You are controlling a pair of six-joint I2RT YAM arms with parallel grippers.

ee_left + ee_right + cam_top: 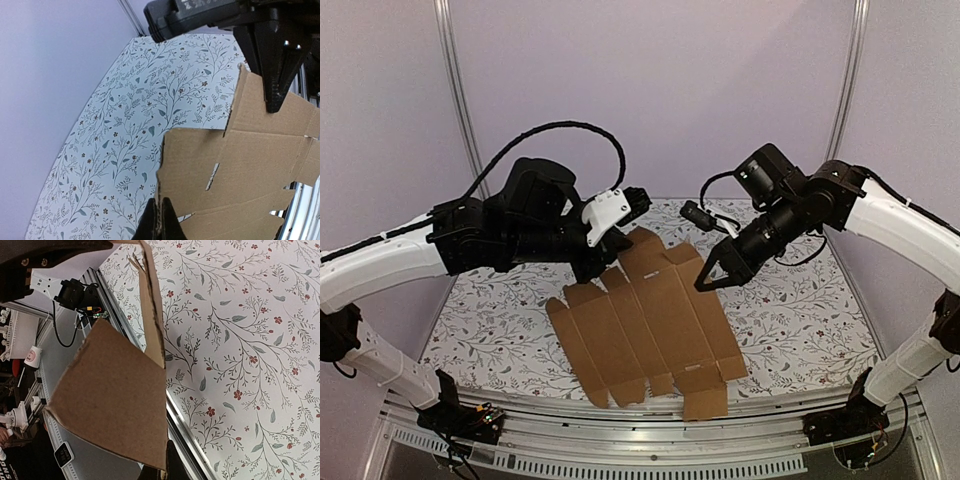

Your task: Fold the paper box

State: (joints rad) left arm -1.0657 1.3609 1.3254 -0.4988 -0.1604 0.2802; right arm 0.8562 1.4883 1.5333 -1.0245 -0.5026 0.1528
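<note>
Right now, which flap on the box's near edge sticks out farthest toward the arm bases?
The rightmost flap of the paper box: broad and squarish, while those left of it end shorter.

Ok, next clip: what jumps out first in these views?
A flat brown paper box blank, its flaps and slots not yet folded, is held up above the floral cover. Both arms lean in over it from either side. The left hand is pinched on its far-left edge and the right hand on its right edge.
</note>
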